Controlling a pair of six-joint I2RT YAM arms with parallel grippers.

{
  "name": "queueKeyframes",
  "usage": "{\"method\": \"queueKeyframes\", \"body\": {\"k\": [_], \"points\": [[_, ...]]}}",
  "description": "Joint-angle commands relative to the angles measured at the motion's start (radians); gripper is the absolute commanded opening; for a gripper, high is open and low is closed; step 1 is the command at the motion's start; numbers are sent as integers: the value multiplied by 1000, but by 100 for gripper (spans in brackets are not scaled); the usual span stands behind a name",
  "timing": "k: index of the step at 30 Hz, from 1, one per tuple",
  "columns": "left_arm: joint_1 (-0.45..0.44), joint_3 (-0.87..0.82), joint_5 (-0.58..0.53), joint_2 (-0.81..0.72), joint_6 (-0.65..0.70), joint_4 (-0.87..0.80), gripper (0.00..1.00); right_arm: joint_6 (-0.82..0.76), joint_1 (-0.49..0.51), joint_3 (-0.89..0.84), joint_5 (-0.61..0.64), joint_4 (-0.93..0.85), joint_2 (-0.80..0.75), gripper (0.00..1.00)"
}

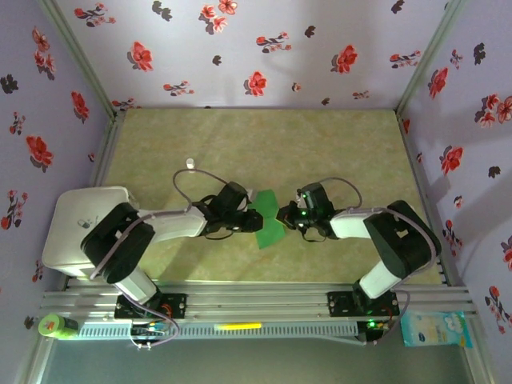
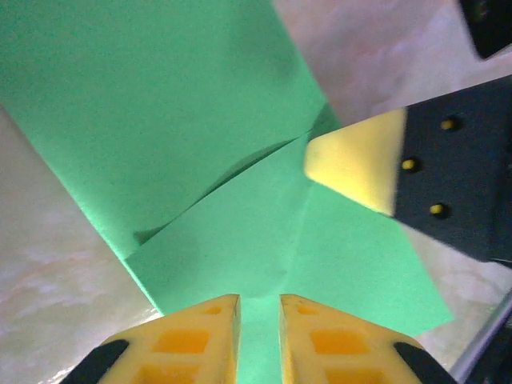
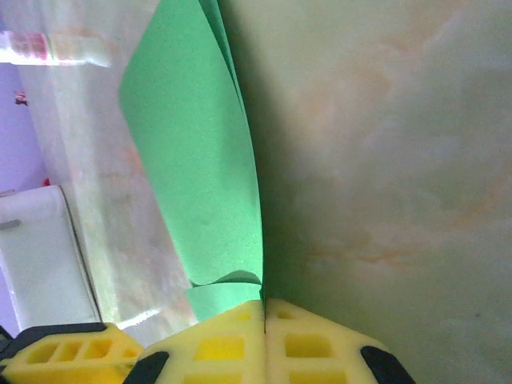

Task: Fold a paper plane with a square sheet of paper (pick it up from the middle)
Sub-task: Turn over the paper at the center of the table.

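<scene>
The bright-green sheet of paper (image 1: 270,228) lies partly folded at the middle of the table, between my two grippers. In the left wrist view it (image 2: 160,104) shows overlapping creased flaps. My left gripper (image 2: 259,300) hangs over its left edge, its fingers a narrow gap apart with green paper seen through the gap. My right gripper (image 3: 264,302) is shut on the edge of the paper (image 3: 200,160), which curls up and away from the pinched fingertips. Its yellow fingertip (image 2: 360,164) rests over the paper opposite the left gripper.
A white box (image 1: 80,224) stands at the left beside the left arm. A tiny white bottle (image 1: 190,163) is on the table behind the left gripper. Floral walls close in the table on three sides. The left gripper's finger (image 3: 56,356) is close beside the right one.
</scene>
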Motion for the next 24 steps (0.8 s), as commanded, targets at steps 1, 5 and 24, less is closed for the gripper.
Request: {"method": "queueKeyframes", "body": {"k": [1, 5, 24], "points": [[7, -28, -51, -64, 1, 47, 20, -9, -8, -15, 39, 5, -48, 4], [9, -66, -108, -126, 5, 44, 20, -17, -8, -23, 78, -25, -97, 3], [32, -162, -116, -284, -74, 112, 20, -16, -4, 95, 375, -618, -435, 3]]}}
